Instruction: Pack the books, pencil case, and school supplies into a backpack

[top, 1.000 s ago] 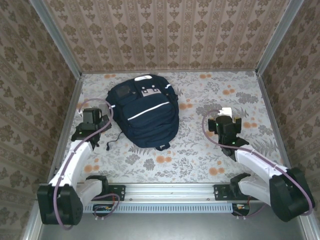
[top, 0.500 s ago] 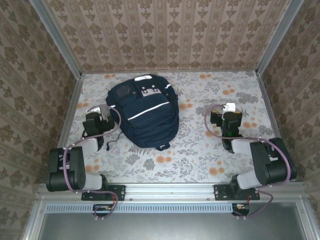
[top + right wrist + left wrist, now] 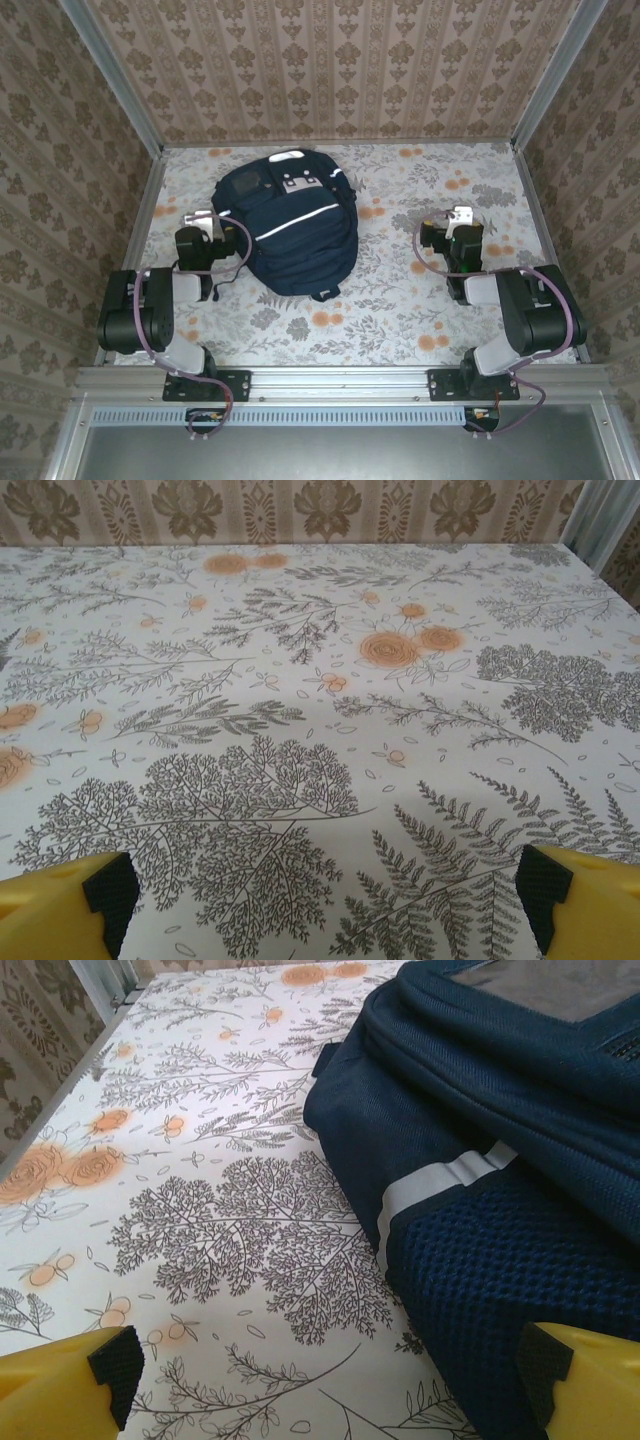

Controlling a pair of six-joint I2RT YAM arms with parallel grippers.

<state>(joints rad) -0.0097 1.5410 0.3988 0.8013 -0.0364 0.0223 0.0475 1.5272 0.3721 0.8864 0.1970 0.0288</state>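
The navy-blue backpack (image 3: 295, 225) with white stripes lies flat on the left half of the table, zipped shut as far as I can see. Its mesh side and a white stripe lie at the right of the left wrist view (image 3: 500, 1160). My left gripper (image 3: 200, 222) sits low beside the backpack's left edge, open, with tablecloth and part of the backpack's mesh side between its yellow fingers (image 3: 330, 1380). My right gripper (image 3: 460, 218) stands open over the right half of the table, apart from the backpack, with bare cloth between its fingers (image 3: 325, 900). The books, pencil case and school supplies are out of view.
A floral tablecloth (image 3: 400, 310) covers the table. Wallpapered walls (image 3: 330, 70) with metal corner posts close it in on three sides. A black strap end (image 3: 222, 282) trails from the backpack's near left corner. A metal rail (image 3: 340, 380) runs along the near edge.
Both arms have folded back toward their bases, elbows raised. Both grippers have kept about the same place and stayed open. The backpack has not moved.
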